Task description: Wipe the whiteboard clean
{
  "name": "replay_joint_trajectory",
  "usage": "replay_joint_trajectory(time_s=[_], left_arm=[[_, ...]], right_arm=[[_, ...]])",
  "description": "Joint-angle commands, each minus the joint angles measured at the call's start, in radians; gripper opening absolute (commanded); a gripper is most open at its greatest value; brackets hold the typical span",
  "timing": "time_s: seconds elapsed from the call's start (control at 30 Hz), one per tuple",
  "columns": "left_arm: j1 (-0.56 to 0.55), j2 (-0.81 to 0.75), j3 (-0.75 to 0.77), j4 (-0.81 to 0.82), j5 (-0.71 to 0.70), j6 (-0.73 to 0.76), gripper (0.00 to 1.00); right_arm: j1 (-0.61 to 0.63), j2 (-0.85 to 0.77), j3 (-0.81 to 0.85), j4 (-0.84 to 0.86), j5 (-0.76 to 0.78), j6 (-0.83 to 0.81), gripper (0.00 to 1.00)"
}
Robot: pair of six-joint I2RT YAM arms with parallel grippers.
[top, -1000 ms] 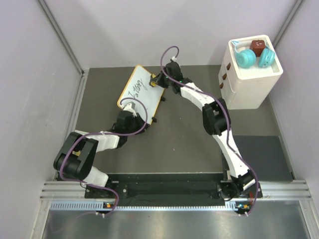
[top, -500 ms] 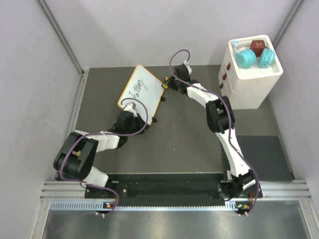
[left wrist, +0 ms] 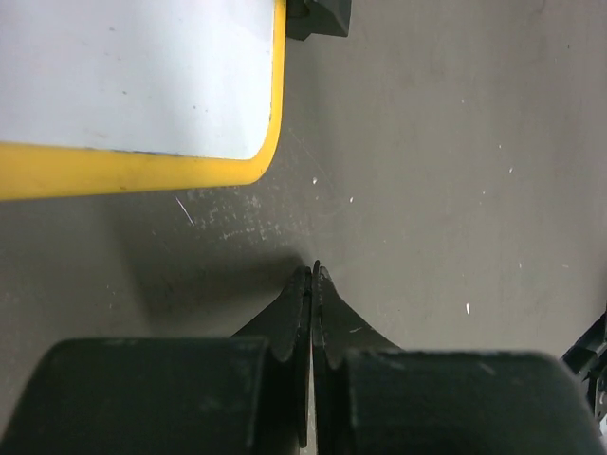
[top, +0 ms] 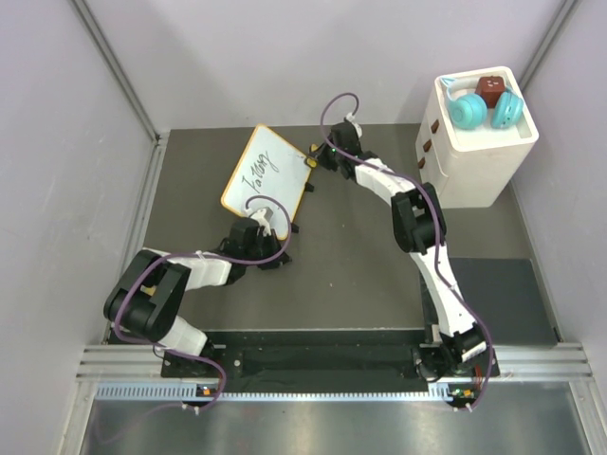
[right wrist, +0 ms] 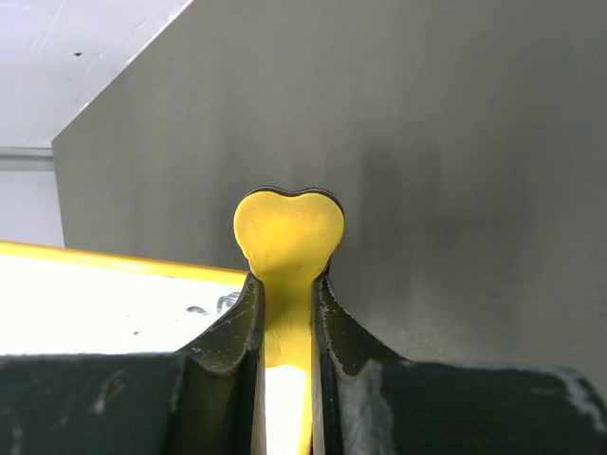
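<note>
The whiteboard (top: 264,172), white with a yellow frame and black handwriting, lies tilted at the back left of the table. My right gripper (top: 318,159) is at the board's right edge, shut on a small yellow bone-shaped piece (right wrist: 289,226). In the right wrist view this gripper (right wrist: 287,281) is beside the board's far edge (right wrist: 104,308), where a few marks show. My left gripper (top: 269,248) is just off the board's near corner. In the left wrist view it (left wrist: 313,272) is shut and empty over bare table, below the board's yellow corner (left wrist: 142,166).
A white drawer box (top: 474,156) stands at the back right, with teal headphones (top: 469,111) and a brown cube (top: 490,88) on top. A dark mat (top: 488,294) lies at the near right. Grey walls close in on both sides. A black board foot (left wrist: 318,14) shows in the left wrist view.
My right gripper moved right, from over the board to its right edge, carrying the yellow piece. My left gripper shifted right and nearer, off the board. The board slid slightly left.
</note>
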Motion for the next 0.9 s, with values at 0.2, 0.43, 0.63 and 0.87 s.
replay_joint_trajectory(time_s=[0.2,0.43,0.63,0.87], left_arm=[[-0.008,-0.131,-0.091,-0.098,0.008,0.034,0.06],[-0.010,-0.456,-0.187,-0.152,-0.047,-0.009,0.44],[-0.010,-0.722,-0.191,-0.278,-0.186,-0.049,0.76],[-0.007,-0.878,-0.226,-0.293,-0.478,-0.184,0.88]], right_arm=[[0.029,-0.124,-0.126,0.118,-0.022,-0.022,0.00],[0.023,-0.243,-0.277,0.213,-0.017,-0.044,0.00],[0.023,-0.304,-0.346,0.277,-0.042,-0.046,0.00],[0.017,-0.390,-0.450,0.345,-0.062,-0.047,0.00]])
